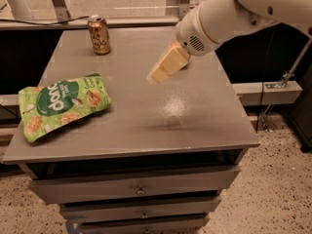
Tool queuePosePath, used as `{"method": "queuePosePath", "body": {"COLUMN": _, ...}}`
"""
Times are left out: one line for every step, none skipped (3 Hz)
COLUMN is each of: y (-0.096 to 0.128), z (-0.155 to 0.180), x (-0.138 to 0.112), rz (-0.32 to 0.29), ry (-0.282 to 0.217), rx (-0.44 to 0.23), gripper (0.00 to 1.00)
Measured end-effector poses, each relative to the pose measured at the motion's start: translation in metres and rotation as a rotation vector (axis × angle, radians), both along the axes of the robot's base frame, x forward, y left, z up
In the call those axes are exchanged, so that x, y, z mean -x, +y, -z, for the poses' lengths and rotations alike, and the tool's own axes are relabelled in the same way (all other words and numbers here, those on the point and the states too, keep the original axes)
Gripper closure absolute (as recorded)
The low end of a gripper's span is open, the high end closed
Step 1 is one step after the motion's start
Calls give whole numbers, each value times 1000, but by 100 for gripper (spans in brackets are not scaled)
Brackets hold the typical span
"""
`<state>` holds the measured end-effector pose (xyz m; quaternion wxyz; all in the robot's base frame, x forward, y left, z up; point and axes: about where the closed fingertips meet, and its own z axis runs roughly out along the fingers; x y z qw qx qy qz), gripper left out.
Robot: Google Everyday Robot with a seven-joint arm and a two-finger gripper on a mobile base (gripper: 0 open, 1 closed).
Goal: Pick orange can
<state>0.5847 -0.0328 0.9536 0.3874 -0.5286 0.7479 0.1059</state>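
Your gripper (pixel 158 73) hangs over the middle of the grey drawer table (pixel 195 116), well apart from the orange can (pixel 99 34), which stands upright at back-left. Can't tell how open it is. Green snack bag (pixel 63 104) lies front-left.

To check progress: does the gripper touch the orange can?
No, the gripper hangs above the table, clearly apart from the orange can.

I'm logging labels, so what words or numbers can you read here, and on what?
"dan" plus an unclear last letter: big white word on the green snack bag.
The orange can: pale lettering, too blurred to read.
The gripper, over the table: no text.
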Motion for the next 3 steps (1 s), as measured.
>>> {"method": "queuePosePath", "body": {"y": 55, "z": -5, "x": -30, "rz": -22, "ry": -11, "rx": -134, "gripper": 0}}
{"method": "queuePosePath", "body": {"y": 56, "z": -6, "x": -32, "rz": -20, "ry": -17, "rx": -136, "gripper": 0}}
{"method": "queuePosePath", "body": {"y": 53, "z": -7, "x": -26, "rz": -21, "ry": 1, "rx": -118, "gripper": 0}}
